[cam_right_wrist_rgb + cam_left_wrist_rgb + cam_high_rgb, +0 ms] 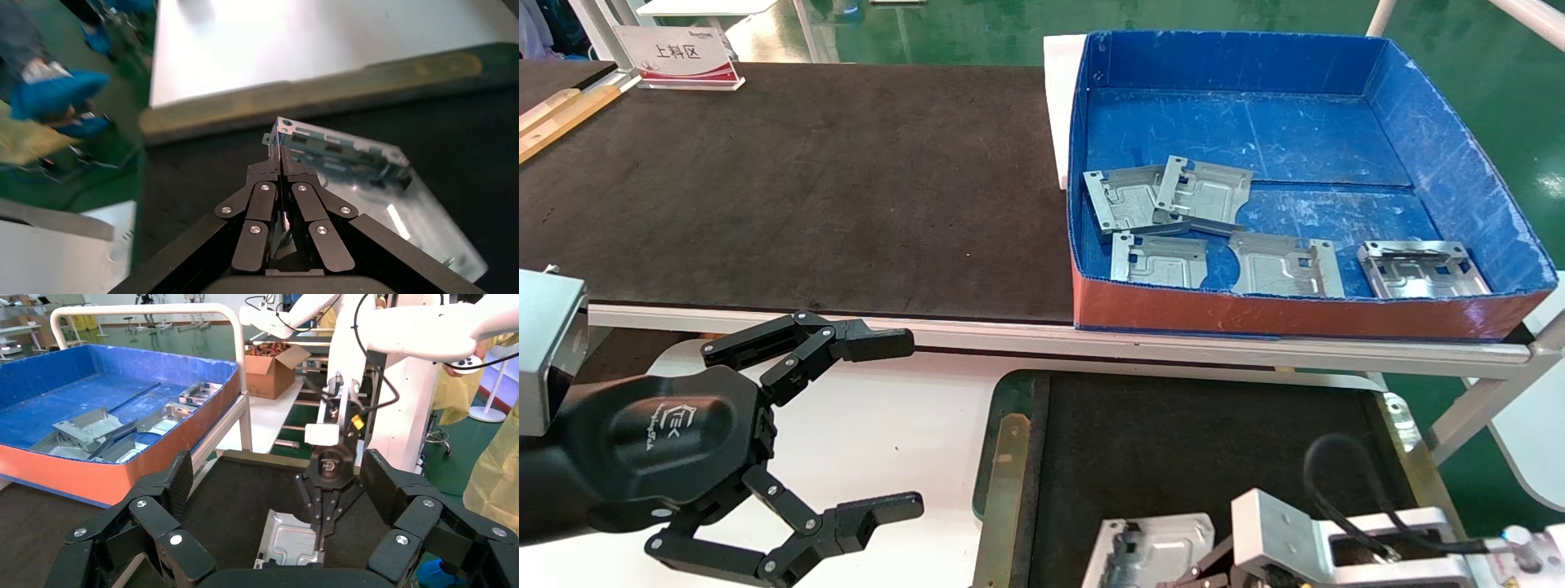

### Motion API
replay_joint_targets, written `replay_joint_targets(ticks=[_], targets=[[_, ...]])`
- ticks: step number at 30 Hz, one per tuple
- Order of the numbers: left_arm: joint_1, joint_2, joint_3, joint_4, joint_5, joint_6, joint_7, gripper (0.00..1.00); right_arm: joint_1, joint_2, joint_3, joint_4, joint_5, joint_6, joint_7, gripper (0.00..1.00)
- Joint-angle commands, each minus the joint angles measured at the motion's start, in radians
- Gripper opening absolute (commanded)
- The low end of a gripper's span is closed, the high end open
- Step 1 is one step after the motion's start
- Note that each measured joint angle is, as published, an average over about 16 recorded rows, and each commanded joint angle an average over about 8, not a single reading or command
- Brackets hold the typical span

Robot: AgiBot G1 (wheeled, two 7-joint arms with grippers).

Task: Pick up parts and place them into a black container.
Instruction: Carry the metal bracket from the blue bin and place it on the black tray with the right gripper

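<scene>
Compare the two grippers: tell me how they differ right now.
The left gripper is open and empty, beside the black container; the right gripper is shut on a part over the container's floor. The left one's fingers spread wide; the right one's fingers meet on the part's edge. Both are black, linkage-style two-finger grippers.

Six stamped metal parts show in all. Five lie in the one blue box [1459, 155]: a part [1118, 198], a second part [1204, 193] overlapping it, a third part [1158, 260], a fourth part [1285, 265] and a fifth part [1422, 269]. The sixth part [1164, 551] is over the one black container [1173, 441], and there is one sign [678, 55] on the one table mat [805, 188].
</scene>
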Motion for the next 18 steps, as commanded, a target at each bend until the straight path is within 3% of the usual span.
replay_joint_targets(ticks=[1, 18], targets=[[0.000, 0.000, 0.000, 0.000, 0.000, 0.000, 0.000, 1.00, 0.005, -0.009, -0.008, -0.015, -0.028, 0.007, -0.022, 0.00], [0.000, 0.000, 0.000, 0.000, 0.000, 0.000, 0.000, 1.00, 0.141, -0.160, -0.053, -0.242, -0.172, 0.037, -0.256, 0.00]])
